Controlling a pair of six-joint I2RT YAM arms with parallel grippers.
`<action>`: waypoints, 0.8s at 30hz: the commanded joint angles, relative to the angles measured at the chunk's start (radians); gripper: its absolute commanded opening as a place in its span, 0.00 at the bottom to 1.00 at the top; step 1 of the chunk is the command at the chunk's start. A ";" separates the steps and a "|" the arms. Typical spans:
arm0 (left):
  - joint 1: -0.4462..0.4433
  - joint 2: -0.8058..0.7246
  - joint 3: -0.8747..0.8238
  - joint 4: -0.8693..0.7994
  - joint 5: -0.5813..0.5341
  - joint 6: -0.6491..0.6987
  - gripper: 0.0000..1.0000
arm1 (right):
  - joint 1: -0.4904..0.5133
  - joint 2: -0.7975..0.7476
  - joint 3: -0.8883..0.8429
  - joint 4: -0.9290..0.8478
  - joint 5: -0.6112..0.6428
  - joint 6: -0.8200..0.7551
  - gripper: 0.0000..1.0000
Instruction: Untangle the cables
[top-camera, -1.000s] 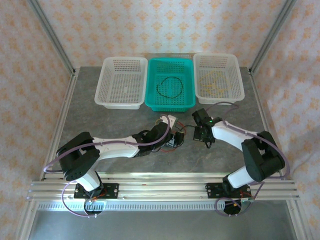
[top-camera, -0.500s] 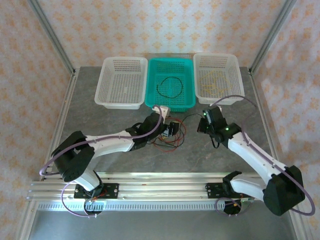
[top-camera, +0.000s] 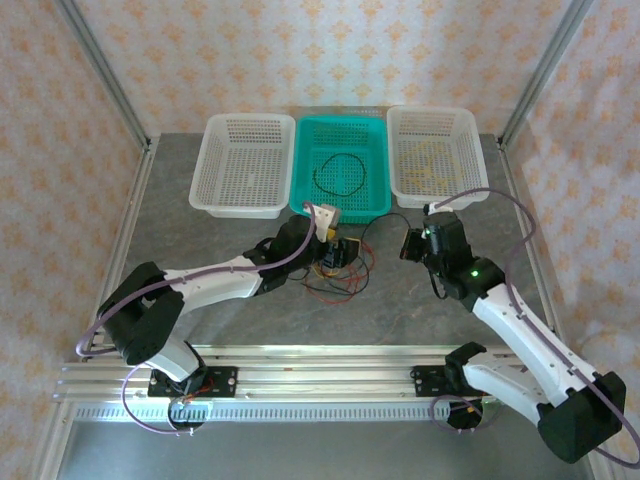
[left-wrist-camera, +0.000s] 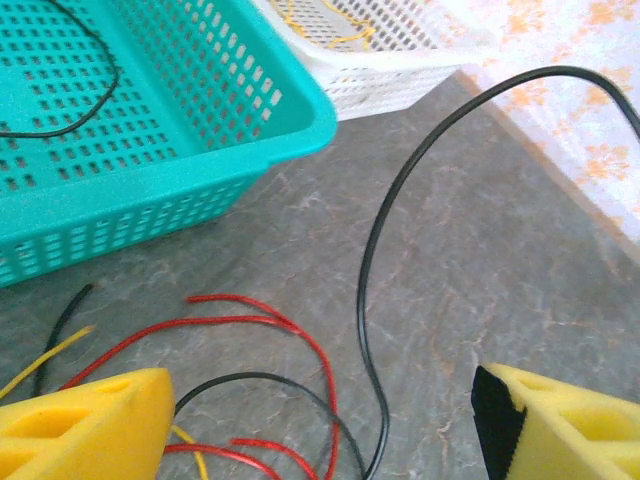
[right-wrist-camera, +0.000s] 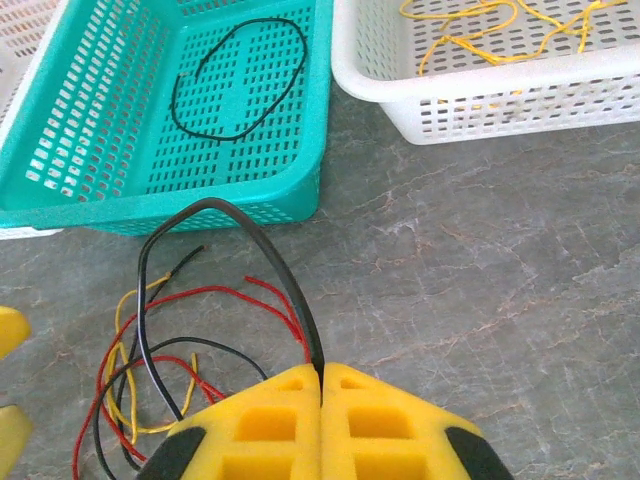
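The cables (top-camera: 336, 277) lie in a loose bundle of red, yellow and black strands on the grey table in front of the teal basket. My left gripper (top-camera: 335, 254) hovers over the bundle, open, with nothing between its yellow fingers (left-wrist-camera: 85, 425); red and black strands (left-wrist-camera: 300, 340) run under the gap (left-wrist-camera: 320, 430). My right gripper (right-wrist-camera: 321, 385) is shut on a black cable (right-wrist-camera: 270, 255). That cable arches up from the bundle (right-wrist-camera: 140, 380) and across to the right gripper (top-camera: 410, 246).
A teal basket (top-camera: 340, 213) at the back middle holds a black cable loop (top-camera: 340, 172). A white basket (top-camera: 437, 190) to its right holds yellow cables (right-wrist-camera: 500, 40). Another white basket (top-camera: 243, 205) stands on the left. Bare table lies to the right of the bundle.
My right arm has raised its gripper well above the table, drawing the black cable up into an arch. My left gripper has shifted toward the teal basket.
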 joint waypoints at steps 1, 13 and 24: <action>0.026 0.025 0.032 0.090 0.098 -0.028 0.80 | -0.003 -0.026 0.025 0.035 -0.026 -0.034 0.00; 0.052 0.125 0.102 0.094 0.200 -0.032 0.71 | -0.002 -0.039 0.023 0.063 -0.093 -0.054 0.00; 0.052 0.220 0.146 0.140 0.224 -0.044 0.50 | -0.001 -0.039 0.029 0.063 -0.087 -0.052 0.00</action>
